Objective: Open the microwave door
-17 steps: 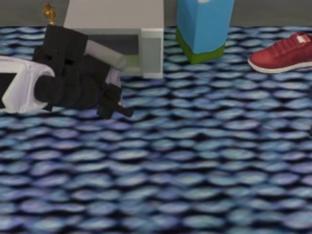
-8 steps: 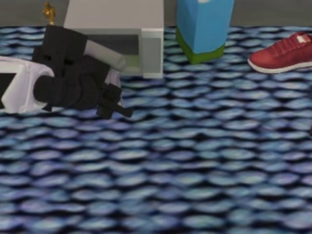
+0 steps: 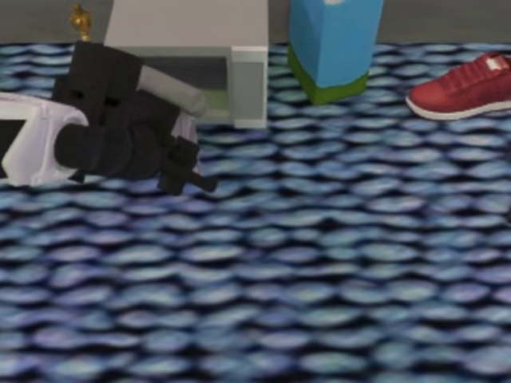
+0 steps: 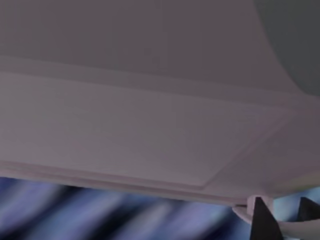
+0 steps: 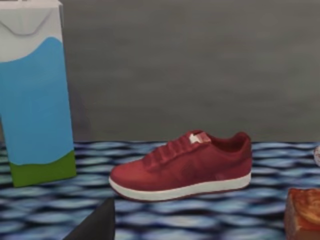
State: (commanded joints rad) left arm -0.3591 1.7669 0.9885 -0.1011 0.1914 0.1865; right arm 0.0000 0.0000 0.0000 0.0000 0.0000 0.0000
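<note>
While the microwave (image 3: 209,60) sits at the table's far left edge, its door (image 3: 172,89) swung out from the front, the left arm reaches in low from the left. The left gripper (image 3: 185,171) sits just before the door; finger spread cannot be told. Right arm out of top view.

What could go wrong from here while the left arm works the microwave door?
The left gripper sits low in front of the microwave, with the microwave door swung partway out over the arm. The door could slip free, or the arm could block its swing. A hard pull might drag the microwave toward the blue-and-green carton beside it. The red sneaker looks clear of the swing.
</note>
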